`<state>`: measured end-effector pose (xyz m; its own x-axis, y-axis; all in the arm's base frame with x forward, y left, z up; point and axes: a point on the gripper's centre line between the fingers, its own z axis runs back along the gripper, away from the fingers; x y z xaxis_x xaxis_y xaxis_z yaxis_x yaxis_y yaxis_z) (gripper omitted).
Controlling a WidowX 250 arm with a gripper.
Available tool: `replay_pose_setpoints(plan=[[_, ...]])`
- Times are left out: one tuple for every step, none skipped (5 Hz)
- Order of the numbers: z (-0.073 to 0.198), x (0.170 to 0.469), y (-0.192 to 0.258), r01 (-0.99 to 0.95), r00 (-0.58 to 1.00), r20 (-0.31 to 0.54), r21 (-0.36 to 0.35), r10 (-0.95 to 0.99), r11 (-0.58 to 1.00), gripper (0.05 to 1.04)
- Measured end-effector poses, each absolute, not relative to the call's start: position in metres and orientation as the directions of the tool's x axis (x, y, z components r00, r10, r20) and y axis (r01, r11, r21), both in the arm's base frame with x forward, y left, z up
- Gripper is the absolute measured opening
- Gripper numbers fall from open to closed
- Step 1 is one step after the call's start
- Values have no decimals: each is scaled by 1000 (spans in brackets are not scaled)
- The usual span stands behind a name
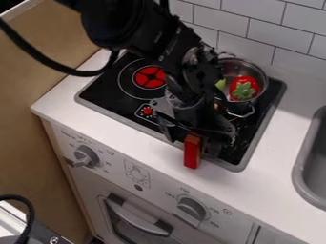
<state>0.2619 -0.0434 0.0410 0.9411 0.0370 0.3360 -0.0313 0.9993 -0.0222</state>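
White surface [270, 155], wall [274, 31] at far edge, sink [300, 164] right. Gripper [191, 143] at red block [191, 154], stove's [96, 93] near rim; can't tell opening or grip. Surface strip separates stove, sink.

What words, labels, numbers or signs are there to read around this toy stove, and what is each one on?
Nothing here reads clearly enough to quote:
Right-hand knob: marks around it, too small to read surely.
Left-hand knob: marks around it, too small to read.
Framed sign between the knobs: too small to read.
Control square on the stovetop: tiny marks around red, too small to read.
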Motion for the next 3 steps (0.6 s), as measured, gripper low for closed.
replay_pose_setpoints(plan=[[58,263,-42,-33,947,318,-37,43,999,998],[77,259,-35,-31,966,256,-51,43,998,998],[100,255,-27,-20,979,201,-53,30,998,998]])
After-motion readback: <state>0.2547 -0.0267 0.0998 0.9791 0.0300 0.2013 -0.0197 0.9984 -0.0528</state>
